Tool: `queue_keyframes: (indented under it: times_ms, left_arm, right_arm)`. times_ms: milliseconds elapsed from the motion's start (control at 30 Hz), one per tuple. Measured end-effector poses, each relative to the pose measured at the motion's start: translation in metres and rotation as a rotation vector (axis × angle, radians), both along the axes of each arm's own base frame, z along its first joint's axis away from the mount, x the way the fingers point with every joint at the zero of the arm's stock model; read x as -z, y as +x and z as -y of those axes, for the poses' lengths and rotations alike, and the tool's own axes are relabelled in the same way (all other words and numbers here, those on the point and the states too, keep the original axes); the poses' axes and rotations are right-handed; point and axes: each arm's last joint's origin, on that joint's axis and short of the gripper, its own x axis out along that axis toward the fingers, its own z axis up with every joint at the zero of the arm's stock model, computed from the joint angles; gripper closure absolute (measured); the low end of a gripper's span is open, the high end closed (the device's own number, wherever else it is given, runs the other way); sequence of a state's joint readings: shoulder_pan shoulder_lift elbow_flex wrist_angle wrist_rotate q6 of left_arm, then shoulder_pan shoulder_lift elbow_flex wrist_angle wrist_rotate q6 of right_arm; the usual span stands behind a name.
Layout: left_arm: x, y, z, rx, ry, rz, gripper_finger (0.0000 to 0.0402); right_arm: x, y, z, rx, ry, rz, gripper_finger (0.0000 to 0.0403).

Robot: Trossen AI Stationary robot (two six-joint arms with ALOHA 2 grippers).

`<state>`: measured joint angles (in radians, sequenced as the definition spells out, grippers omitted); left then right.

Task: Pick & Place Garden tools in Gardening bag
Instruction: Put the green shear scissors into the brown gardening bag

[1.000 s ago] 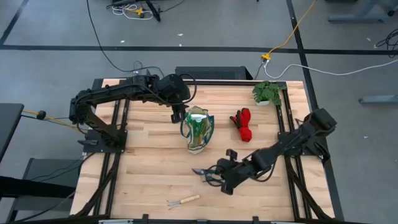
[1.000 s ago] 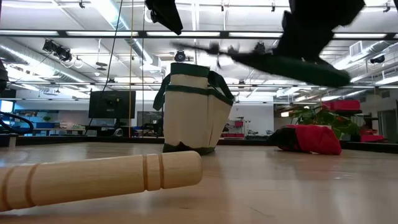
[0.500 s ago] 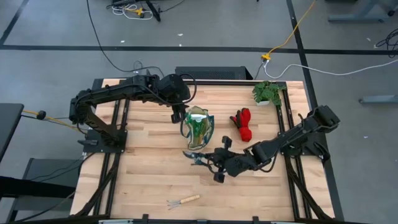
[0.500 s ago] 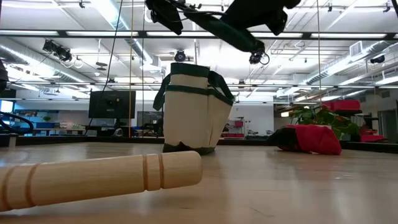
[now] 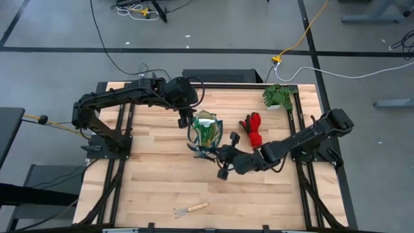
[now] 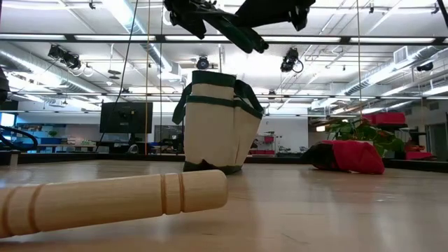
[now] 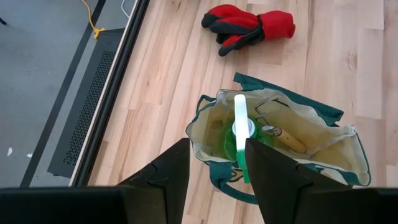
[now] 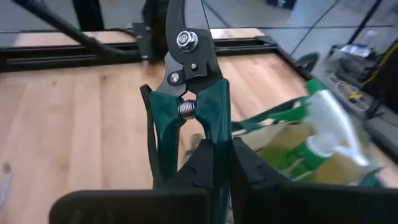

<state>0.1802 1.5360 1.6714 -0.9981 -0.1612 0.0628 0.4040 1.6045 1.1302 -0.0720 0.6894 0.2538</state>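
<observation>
The gardening bag (image 5: 206, 134) stands upright mid-table, holding a green spray bottle (image 7: 240, 127) and one wooden-handled rake (image 7: 283, 134). No legible writing or brand on any item. My right gripper (image 5: 222, 155) is clenched on the pruning shears (image 8: 189, 93), held in the air just beside the bag's rim. My left gripper (image 5: 185, 120) hangs spread at the bag's far edge, grasping nothing. Red-and-black gloves (image 5: 252, 129) lie beside the bag; a second rake (image 5: 191, 209) lies at the near edge.

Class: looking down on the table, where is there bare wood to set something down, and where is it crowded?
Bare: the wood between the gardening bag and the hand rake, and left of the bag. Crowded: around the bag, where the right gripper holds pruning shears beside the gloves.
</observation>
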Motion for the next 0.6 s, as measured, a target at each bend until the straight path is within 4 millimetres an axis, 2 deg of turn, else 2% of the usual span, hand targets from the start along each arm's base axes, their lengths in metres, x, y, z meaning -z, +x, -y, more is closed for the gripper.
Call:
queue_keyframes:
  times_ms: [200, 333, 467, 600]
  left_arm:
    - [0.0, 0.0, 0.0, 0.0, 0.0, 0.002, 0.0239]
    - [0.0, 0.0, 0.0, 0.001, 0.001, 0.004, 0.0239]
    - [0.0, 0.001, 0.0, 0.001, 0.001, 0.007, 0.0239]
    - [-0.001, 0.001, 0.0, 0.001, 0.003, 0.016, 0.0239]
  right_arm:
    - [-0.001, 0.0, 0.017, -0.029, 0.021, 0.114, 0.0392]
    - [0.0, -0.007, 0.03, -0.052, 0.038, 0.223, 0.0393]
    - [0.006, -0.02, 0.044, -0.047, 0.045, 0.338, 0.0393]
    - [0.022, -0.032, 0.062, -0.087, 0.09, 0.49, 0.0396]
